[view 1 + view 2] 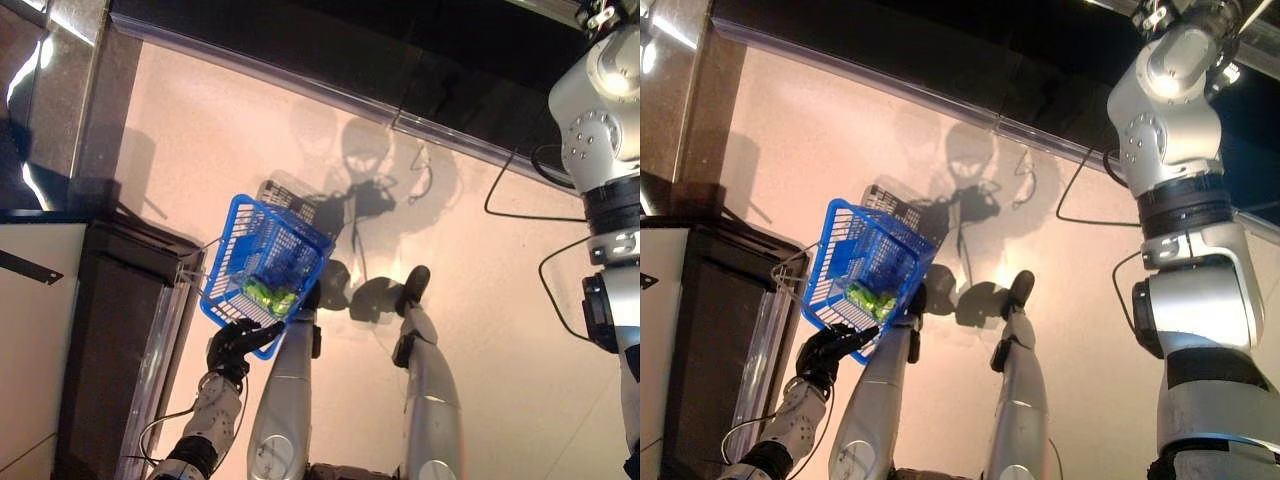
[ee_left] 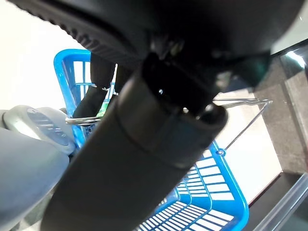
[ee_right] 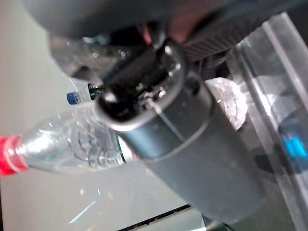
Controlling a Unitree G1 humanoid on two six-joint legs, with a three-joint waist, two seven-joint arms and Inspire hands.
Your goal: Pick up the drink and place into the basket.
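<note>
My left hand (image 1: 235,345) is shut on the thin wire handles (image 2: 240,102) of the blue basket (image 1: 265,255), which hangs low at my left, off the floor. Green drinks (image 1: 270,296) lie in its bottom. My right arm is raised high at the right. In the right wrist view my right hand (image 3: 192,144) is open at a clear plastic bottle (image 3: 72,139) with a red cap (image 3: 7,155), not yet gripping it. A second bottle with a blue cap (image 3: 72,97) stands just behind it.
A dark counter (image 1: 110,340) with a glass edge stands at the left, close to the basket. A dark shelf unit with a metal rail (image 1: 330,95) runs along the far side. A glass shelf edge (image 3: 269,72) lies beside my right hand.
</note>
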